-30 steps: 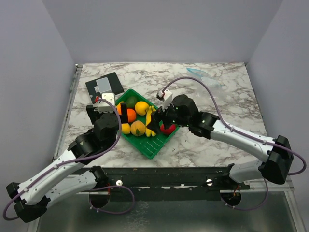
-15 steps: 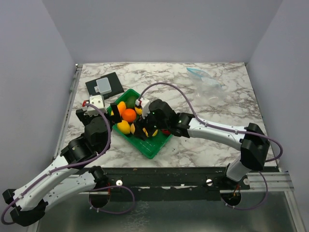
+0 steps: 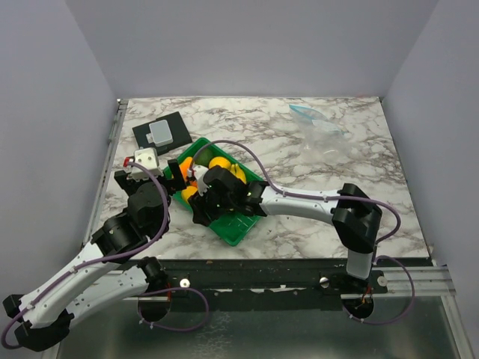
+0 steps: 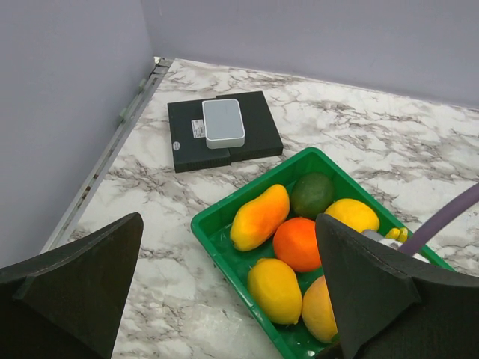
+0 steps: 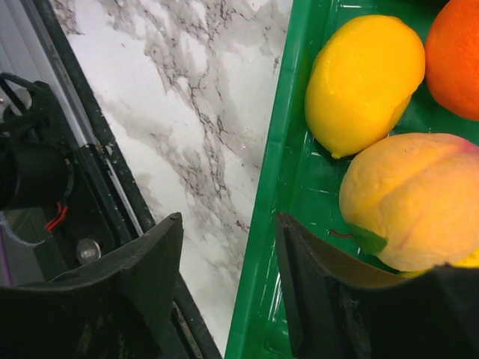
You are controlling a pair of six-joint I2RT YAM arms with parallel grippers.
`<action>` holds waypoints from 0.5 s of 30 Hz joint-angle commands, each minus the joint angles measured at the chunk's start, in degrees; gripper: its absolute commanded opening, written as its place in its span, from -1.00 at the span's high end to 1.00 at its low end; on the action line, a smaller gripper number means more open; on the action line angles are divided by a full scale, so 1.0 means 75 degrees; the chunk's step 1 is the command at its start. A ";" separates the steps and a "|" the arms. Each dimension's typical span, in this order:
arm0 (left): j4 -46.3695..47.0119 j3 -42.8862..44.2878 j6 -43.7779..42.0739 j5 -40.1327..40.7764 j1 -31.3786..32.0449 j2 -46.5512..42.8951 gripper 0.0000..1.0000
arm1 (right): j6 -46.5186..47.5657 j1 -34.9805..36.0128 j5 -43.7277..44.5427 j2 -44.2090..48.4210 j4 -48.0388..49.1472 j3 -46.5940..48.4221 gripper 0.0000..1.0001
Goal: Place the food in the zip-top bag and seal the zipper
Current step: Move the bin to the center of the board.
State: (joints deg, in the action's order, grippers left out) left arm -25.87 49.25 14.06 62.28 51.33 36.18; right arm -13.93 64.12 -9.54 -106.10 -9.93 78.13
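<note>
The food lies in a green tray (image 3: 233,228): an orange (image 4: 297,244), a yellow lemon-shaped piece (image 5: 365,82), a peach-coloured piece with a green leaf (image 5: 419,202), a mango-like piece (image 4: 260,217) and others. The apple is hidden under the right arm. My right gripper (image 3: 197,215) is open and empty; it straddles the tray's near-left rim (image 5: 281,179), one finger over the marble, one inside. My left gripper (image 3: 168,177) is open and empty, just left of the tray. The clear zip-top bag (image 3: 320,126) with its blue zipper (image 3: 303,112) lies flat at the far right.
Two flat black boxes with a small grey box on top sit at the far left, behind the tray; they also show in the left wrist view (image 4: 223,123). The table's black front rail (image 5: 82,194) runs close below the right gripper. Grey walls enclose the table.
My right arm has swept left across the tray, from beside the red apple to the tray's near-left rim. My left gripper has drawn back leftward off the tray.
</note>
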 commanded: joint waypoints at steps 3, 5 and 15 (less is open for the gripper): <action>0.0001 -0.0081 0.0085 0.0206 -0.0022 -0.0184 -0.98 | -0.0077 0.0167 0.0657 -0.0700 -0.0319 0.0471 -0.09; 0.0004 -0.0087 0.0084 0.0215 -0.0012 -0.0203 -0.98 | -0.0092 0.0187 0.0816 -0.0812 -0.0316 0.0489 -0.08; 0.0039 -0.0098 0.0073 0.0109 -0.0023 -0.0128 -0.98 | -0.0130 0.0347 0.1652 -0.1226 -0.0589 0.0577 0.09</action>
State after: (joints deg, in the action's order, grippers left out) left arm -25.87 49.25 14.33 62.41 51.33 35.16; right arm -14.61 65.56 -1.17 -114.13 -12.53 81.28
